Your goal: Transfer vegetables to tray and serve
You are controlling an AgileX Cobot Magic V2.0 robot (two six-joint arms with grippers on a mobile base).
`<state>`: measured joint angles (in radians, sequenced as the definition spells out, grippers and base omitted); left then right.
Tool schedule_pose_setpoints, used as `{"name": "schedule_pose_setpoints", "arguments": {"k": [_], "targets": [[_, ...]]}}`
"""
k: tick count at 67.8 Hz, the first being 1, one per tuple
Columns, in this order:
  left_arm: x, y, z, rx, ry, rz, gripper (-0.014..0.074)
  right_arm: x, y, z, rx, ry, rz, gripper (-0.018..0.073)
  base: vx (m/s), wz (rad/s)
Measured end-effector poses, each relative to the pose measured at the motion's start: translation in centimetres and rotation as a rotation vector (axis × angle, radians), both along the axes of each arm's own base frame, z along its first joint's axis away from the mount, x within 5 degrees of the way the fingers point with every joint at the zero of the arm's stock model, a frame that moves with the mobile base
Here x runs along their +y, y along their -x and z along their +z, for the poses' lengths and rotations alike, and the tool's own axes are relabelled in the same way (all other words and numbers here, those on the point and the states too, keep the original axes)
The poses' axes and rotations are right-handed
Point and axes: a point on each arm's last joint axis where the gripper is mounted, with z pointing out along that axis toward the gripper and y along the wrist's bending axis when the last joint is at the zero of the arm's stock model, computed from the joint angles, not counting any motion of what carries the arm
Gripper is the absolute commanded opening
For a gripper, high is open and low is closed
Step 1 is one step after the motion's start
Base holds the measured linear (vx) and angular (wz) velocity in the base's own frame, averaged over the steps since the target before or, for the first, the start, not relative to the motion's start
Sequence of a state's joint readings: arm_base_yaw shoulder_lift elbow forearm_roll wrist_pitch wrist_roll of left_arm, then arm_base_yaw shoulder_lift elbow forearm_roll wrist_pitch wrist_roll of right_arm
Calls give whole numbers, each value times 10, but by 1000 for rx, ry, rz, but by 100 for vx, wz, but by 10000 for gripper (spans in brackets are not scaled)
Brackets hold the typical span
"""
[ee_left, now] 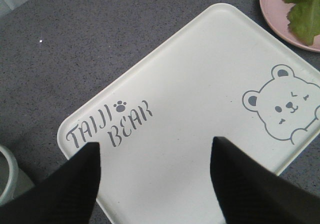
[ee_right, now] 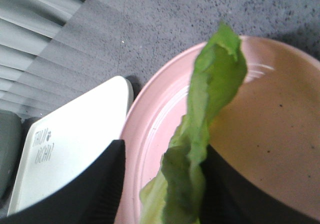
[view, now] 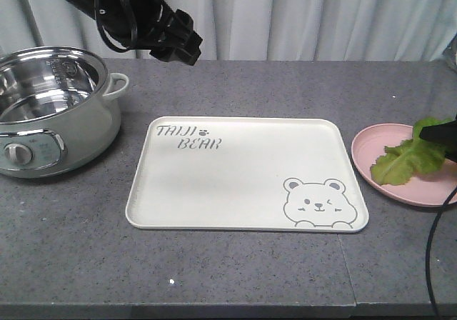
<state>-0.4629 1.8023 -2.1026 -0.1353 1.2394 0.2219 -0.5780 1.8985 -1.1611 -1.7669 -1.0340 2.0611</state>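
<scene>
Grey speckled countertop [view: 214, 277] runs the full width of the front view, backed by pale pleated curtains [view: 321, 16]. The tray [view: 243, 170] lies flat at the centre of the countertop, lettering toward the rear left corner and bear drawing at the front right corner; nothing rests on it. A pink plate [view: 371, 145] sits just beside the tray's right edge, apart from it. The lettuce [view: 410, 159] lies on the plate, its crinkled end pointing toward the tray and its other end at the right gripper [ee_right: 164, 146]. In the right wrist view the two black fingers [ee_right: 95, 184] stand on either side of the leaf, with a strip of pink plate visible between one finger and the leaf, so the jaws are apart and not clamped on it. The left gripper [ee_left: 155, 144] hangs above the rear left part of the scene, near the tray's lettered corner; its fingers [ee_left: 75, 184] are spread wide with nothing between them. A pale green electric pot [view: 50, 113] with a steel interior stands at the left, well apart from the tray. A black cable [view: 432, 248] hangs at the right edge.
</scene>
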Motion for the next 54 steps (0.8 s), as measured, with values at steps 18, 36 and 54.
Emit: {"name": "schedule_pose_setpoints", "arguments": {"k": [18,36,54], "targets": [[0,0,0,0,0,0,447,-1,0,-1,11,-3,-14,321,0,0],[0,0,0,0,0,0,447,-3,-1,-2,19,11,-43,301,0,0],[0,0,0,0,0,0,447,-5,2,17,-33,99,-83,301,0,0]]}}
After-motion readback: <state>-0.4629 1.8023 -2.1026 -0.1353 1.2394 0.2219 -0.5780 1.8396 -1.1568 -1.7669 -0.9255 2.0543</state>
